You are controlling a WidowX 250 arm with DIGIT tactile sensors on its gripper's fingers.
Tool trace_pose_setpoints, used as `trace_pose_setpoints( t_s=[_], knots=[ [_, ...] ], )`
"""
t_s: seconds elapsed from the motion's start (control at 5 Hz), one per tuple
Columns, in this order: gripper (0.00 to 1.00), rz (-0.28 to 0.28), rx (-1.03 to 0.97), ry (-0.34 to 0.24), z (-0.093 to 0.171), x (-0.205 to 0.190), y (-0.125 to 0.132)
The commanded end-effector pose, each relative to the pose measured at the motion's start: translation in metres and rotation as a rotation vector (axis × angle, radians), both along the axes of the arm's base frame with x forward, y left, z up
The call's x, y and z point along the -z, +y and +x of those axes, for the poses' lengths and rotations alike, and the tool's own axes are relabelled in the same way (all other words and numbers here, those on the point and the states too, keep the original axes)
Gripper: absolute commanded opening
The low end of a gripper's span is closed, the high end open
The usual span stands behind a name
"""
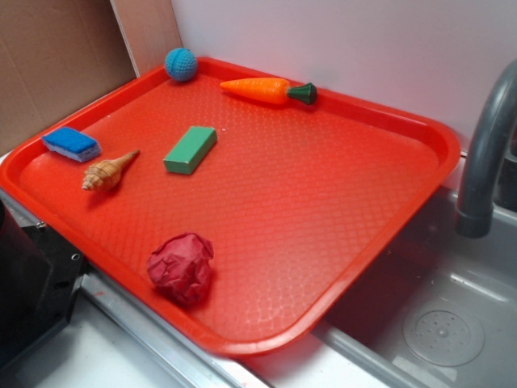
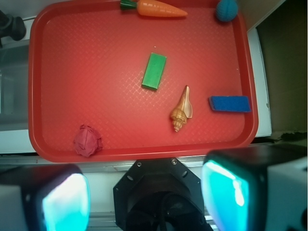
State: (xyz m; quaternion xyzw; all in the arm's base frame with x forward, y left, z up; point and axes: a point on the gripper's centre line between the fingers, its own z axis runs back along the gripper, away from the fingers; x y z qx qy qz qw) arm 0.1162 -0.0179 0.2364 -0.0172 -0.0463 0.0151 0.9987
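Wide, empty gripper (image 2: 147,197) at the bottom of the wrist frame, fingers (image 2: 62,204) blurred and cut off, red wad (image 2: 87,140) lower left on tray (image 2: 32,86), shell (image 2: 181,111) right of centre (carrot (image 2: 161,8) clipped at top edge), gripper unseen in exterior view.

"Kitchen?"
"A mock one, more like a lab rig. There's a steel sink (image 1: 380,323) with a grey faucet (image 1: 483,153)."
"Why mock?"
"The side wall is cardboard (image 1: 56,65). A red tray (image 1: 307,202) carries a plastic carrot (image 1: 262,89) and a shell (image 1: 109,171), not food."
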Motion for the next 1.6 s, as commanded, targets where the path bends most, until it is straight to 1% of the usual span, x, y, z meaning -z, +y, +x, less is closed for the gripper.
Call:
trace_pose_setpoints(
  t_s=[0.0, 0.2, 0.4, 0.6, 0.8, 1.0, 1.2, 1.4],
  knots=[
    [1.00, 0.000, 0.000, 0.000, 0.000, 0.000, 0.000],
    [1.00, 0.035, 0.192, -0.049, 0.020, 0.021, 0.015],
    [1.00, 0.073, 0.313, -0.063, 0.053, 0.044, 0.031],
    [1.00, 0.086, 0.390, -0.114, 0.075, 0.068, 0.045],
    [1.00, 0.151, 0.418, -0.169, 0.089, 0.081, 0.060],
    [1.00, 0.203, 0.468, -0.189, 0.114, 0.104, 0.064],
    [1.00, 0.144, 0.514, -0.227, 0.154, 0.122, 0.059],
    [1.00, 0.144, 0.514, -0.227, 0.154, 0.122, 0.059]
  ],
)
